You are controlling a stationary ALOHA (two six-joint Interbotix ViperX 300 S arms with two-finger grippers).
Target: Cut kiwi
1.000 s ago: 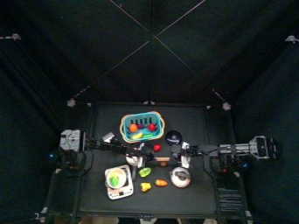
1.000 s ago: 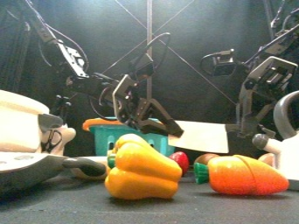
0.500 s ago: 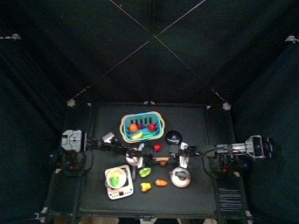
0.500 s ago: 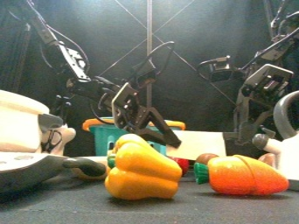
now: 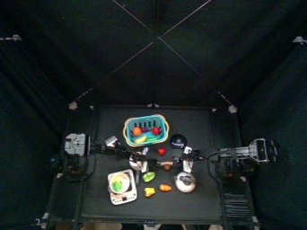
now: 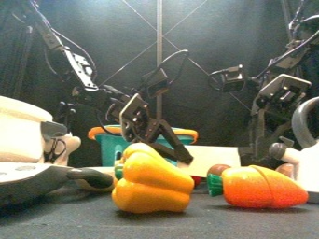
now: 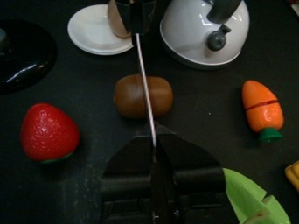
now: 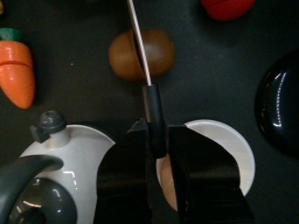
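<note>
A brown kiwi (image 7: 143, 95) lies whole on the black table between a red strawberry (image 7: 51, 132) and an orange carrot (image 7: 264, 105). It also shows in the right wrist view (image 8: 142, 52). A knife with a thin blade (image 7: 142, 79) spans straight over the kiwi. My right gripper (image 8: 153, 131) is shut on the knife's black handle (image 8: 151, 109). My left gripper (image 7: 153, 138) is shut on the blade's other end. In the top view the left gripper (image 5: 142, 163) and right gripper (image 5: 188, 164) face each other mid-table.
A white kettle (image 7: 211, 31) and a white plate (image 8: 225, 150) lie beside the right gripper. A teal basket (image 5: 146, 130) stands at the back, a black lid (image 5: 178, 141) beside it. A yellow pepper (image 6: 152, 182) and the carrot (image 6: 256, 187) lie at the front.
In the front view my left gripper has come lower toward the table. The right arm has shifted a little. The kiwi has not moved.
</note>
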